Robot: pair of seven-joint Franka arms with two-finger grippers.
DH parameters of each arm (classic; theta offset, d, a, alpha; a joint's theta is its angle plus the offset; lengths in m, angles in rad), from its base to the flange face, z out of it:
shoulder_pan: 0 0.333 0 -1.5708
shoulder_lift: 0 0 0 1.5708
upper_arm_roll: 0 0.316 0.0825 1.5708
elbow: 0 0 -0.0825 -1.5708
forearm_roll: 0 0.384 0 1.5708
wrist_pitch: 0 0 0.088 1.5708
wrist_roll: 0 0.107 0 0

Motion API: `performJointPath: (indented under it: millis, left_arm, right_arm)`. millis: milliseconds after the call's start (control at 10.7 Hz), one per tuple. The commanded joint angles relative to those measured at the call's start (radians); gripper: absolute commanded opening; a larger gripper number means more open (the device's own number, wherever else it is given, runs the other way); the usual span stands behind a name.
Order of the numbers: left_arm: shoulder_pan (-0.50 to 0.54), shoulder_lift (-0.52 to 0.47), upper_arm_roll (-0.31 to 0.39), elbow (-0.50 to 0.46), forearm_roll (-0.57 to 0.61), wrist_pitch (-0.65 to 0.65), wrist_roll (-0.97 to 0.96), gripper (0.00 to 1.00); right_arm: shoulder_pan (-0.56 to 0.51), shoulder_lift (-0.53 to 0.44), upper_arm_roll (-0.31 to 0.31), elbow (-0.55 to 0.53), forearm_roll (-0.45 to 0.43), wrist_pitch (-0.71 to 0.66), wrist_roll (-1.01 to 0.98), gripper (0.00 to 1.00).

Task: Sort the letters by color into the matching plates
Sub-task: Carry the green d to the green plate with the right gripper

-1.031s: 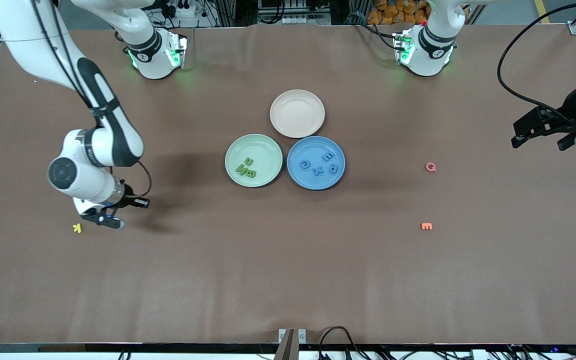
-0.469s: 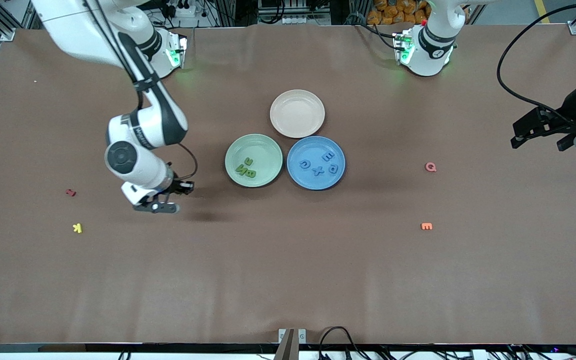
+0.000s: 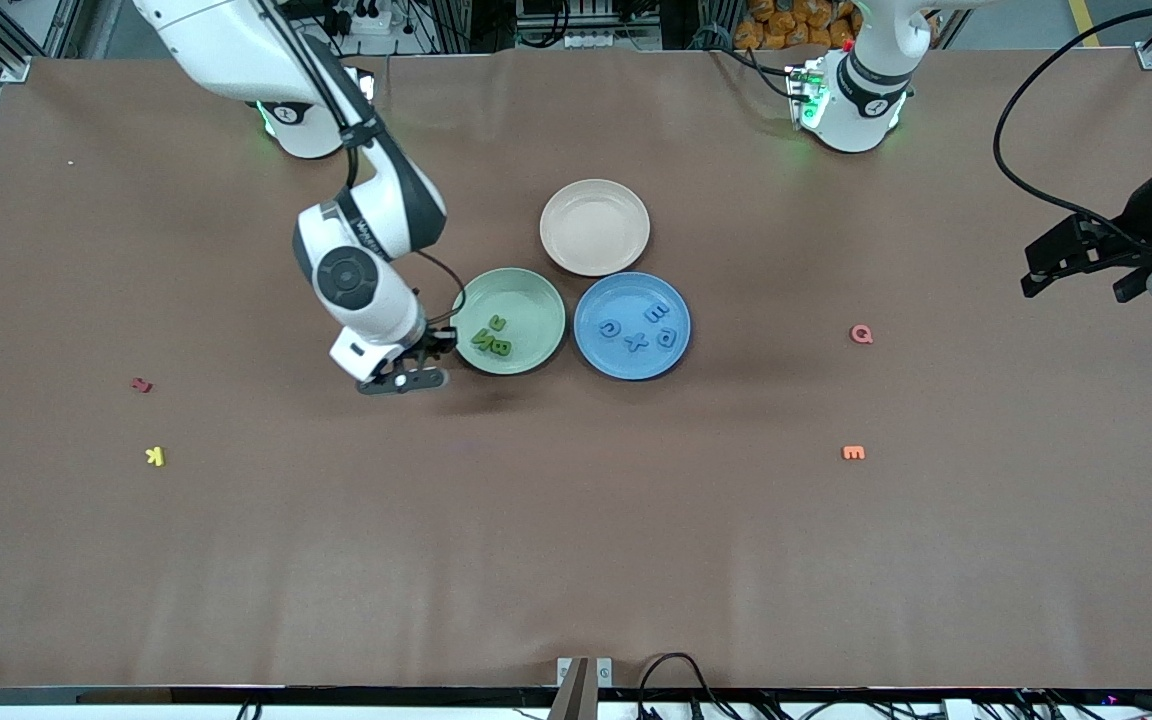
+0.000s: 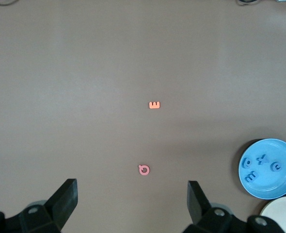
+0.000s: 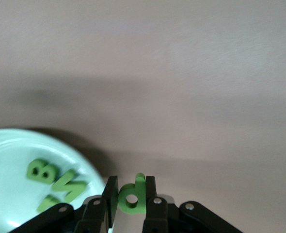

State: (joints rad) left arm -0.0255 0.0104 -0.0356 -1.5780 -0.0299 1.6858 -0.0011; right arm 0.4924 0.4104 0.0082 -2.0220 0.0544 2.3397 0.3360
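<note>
The right gripper point(image 5: 131, 201), clamped on a green letter point(image 5: 132, 195), hangs just beside the green plate point(image 3: 536, 300) holding three green letters, so it likely needs carrying over the rim and releasing, while the left gripper point(image 4: 132, 206) waits with jaws apart; no readable brand.
</note>
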Motion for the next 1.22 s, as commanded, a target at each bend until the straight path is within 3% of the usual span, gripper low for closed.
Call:
performJointPath:
  millis: [0, 656, 750, 844, 1125]
  left_arm:
    - [0.004, 0.008, -0.003, 0.015, 0.002, 0.0, 0.018, 1.0]
    - [0.002, 0.006, -0.004, 0.013, 0.001, 0.0, 0.018, 1.0]
    - [0.002, 0.006, -0.004, 0.013, 0.001, 0.0, 0.016, 1.0]
    - [0.002, 0.008, -0.006, 0.013, 0.001, 0.002, 0.016, 1.0]
    - [0.002, 0.008, -0.004, 0.013, 0.001, 0.0, 0.018, 1.0]
  right_arm:
    - [0.066, 0.011, -0.005, 0.0, 0.001, -0.005, 0.006, 0.25]
    - [0.135, 0.065, 0.033, 0.051, 0.002, 0.001, 0.008, 0.24]
    - [0.136, 0.065, 0.033, 0.052, 0.001, 0.001, 0.018, 0.46]
    - [0.143, 0.065, 0.033, 0.066, -0.001, 0.001, 0.026, 0.99]
    - [0.13, 0.065, 0.033, 0.069, 0.001, -0.002, 0.029, 1.0]
